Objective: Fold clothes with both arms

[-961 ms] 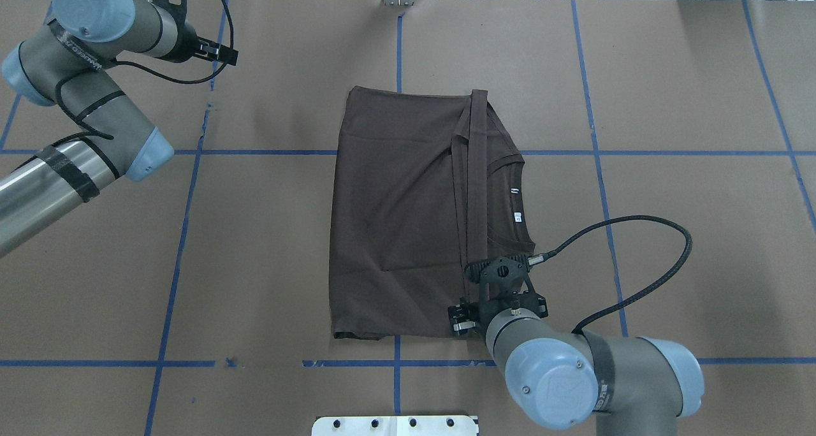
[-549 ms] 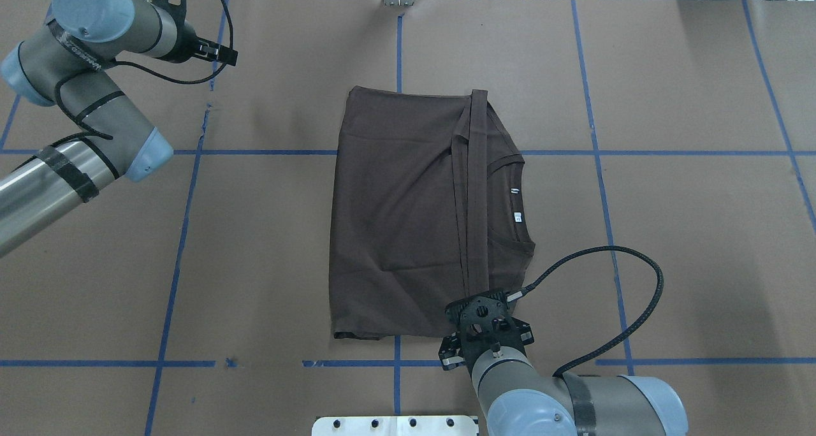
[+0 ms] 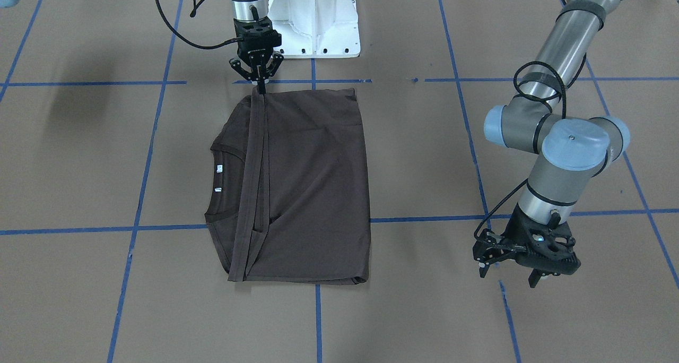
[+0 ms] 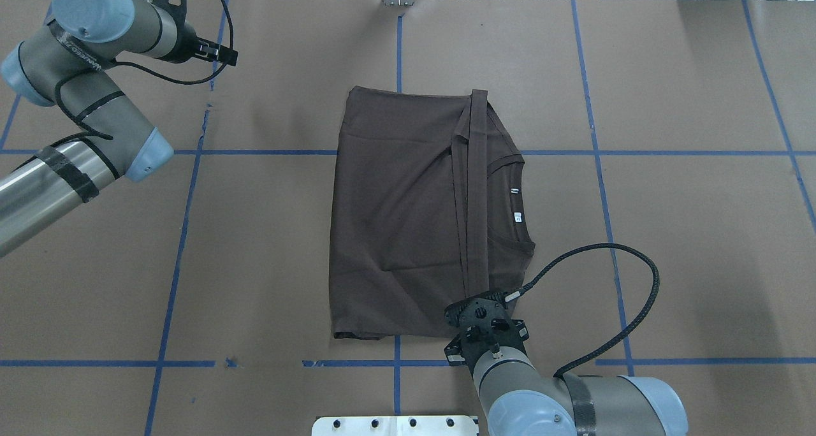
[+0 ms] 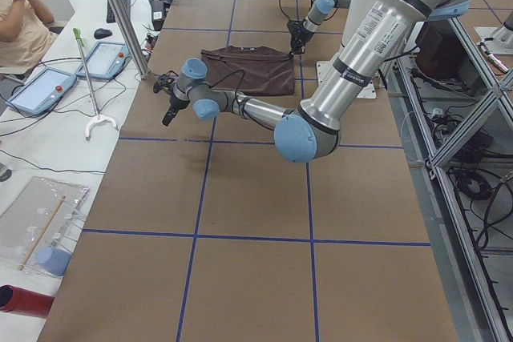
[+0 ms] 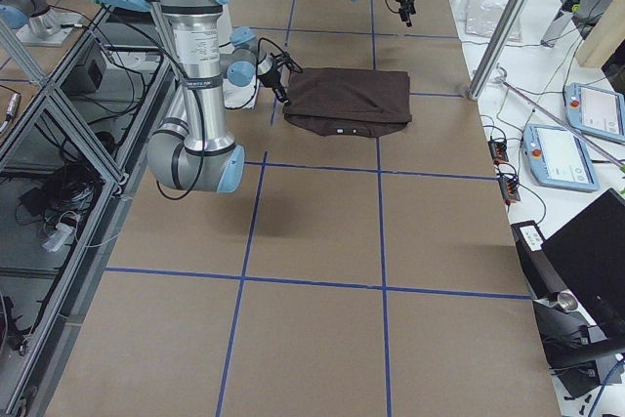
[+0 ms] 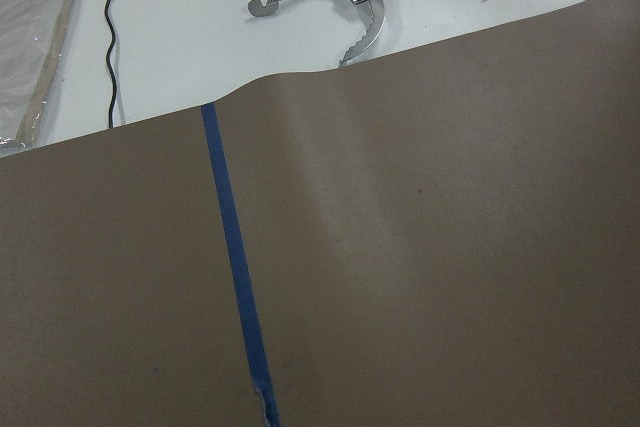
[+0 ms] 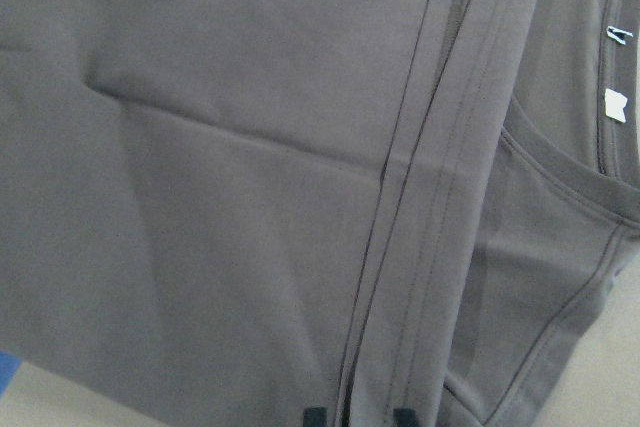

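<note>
Folded dark brown-grey T-shirt [image 3: 307, 182] lying flat near the middle of the paper-covered table [image 3: 424, 299], which is marked with blue tape lines [image 3: 170, 228]. The body panel is doubled over so that the hem band [image 3: 252, 193] runs as a long strip across the chest. Beside it the ribbed collar [image 3: 212, 214] and two small white neck labels [image 3: 218, 167] remain exposed. The right gripper [image 3: 260, 87] points down at a slant at the end of the hem band nearest the white pedestal base [image 3: 318, 23]. Its fingers are drawn in to a narrow gap with the band between them, apparently pinching it, and the right wrist view shows only the two dark tips at the frame's lower edge. The left gripper [image 3: 506, 278] hangs over bare paper, well apart from the garment, with its fingers spread and nothing between them. The fabric appears light, soft and limp. It would probably sag and crease wherever it is unsupported, and a pull at a single point would likely drag the stacked layers askew. The firmest holds appear to be the stitched hem band and the folded corners, where several layers can be pinched together. A next fold probably calls for both grippers, one at each end of the same edge, raised evenly.
</note>
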You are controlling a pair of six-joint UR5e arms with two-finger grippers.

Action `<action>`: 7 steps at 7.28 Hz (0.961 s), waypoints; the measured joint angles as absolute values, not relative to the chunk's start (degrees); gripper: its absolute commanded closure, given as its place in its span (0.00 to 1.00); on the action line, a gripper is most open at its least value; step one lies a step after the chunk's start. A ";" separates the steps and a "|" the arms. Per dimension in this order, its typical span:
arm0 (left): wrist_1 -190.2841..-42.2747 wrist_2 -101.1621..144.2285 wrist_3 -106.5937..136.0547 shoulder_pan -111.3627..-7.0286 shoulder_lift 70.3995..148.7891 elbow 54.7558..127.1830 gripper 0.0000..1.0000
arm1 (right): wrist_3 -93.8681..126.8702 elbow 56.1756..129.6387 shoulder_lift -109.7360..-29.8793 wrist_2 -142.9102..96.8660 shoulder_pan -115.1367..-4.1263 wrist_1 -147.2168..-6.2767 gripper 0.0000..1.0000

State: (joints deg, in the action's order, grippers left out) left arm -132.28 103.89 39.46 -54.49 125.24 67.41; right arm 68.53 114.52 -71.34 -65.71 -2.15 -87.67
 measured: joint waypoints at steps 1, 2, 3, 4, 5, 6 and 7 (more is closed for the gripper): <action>-132.28 103.89 39.46 -54.49 125.24 67.41 0.00 | 68.53 114.52 -71.38 -65.47 -2.25 -87.69 1.00; -132.28 103.89 39.46 -54.49 125.24 67.41 0.00 | 68.56 114.52 -71.42 -65.22 -2.36 -87.71 1.00; -132.28 103.89 39.46 -54.49 125.24 67.41 0.00 | 68.71 114.65 -71.58 -65.13 -2.51 -87.71 1.00; -132.27 103.88 39.46 -54.49 125.26 67.41 0.00 | 69.03 115.24 -72.28 -65.14 -2.66 -87.70 1.00; -132.28 103.89 39.46 -54.49 125.27 67.41 0.00 | 69.40 116.61 -74.12 -65.18 -2.73 -87.66 1.00; -132.28 103.89 39.52 -54.46 125.27 67.41 0.00 | 70.42 118.18 -76.71 -65.19 -2.66 -87.64 1.00; -132.27 103.89 39.81 -54.40 125.27 67.41 0.00 | 72.65 118.99 -78.94 -65.19 -2.49 -87.63 1.00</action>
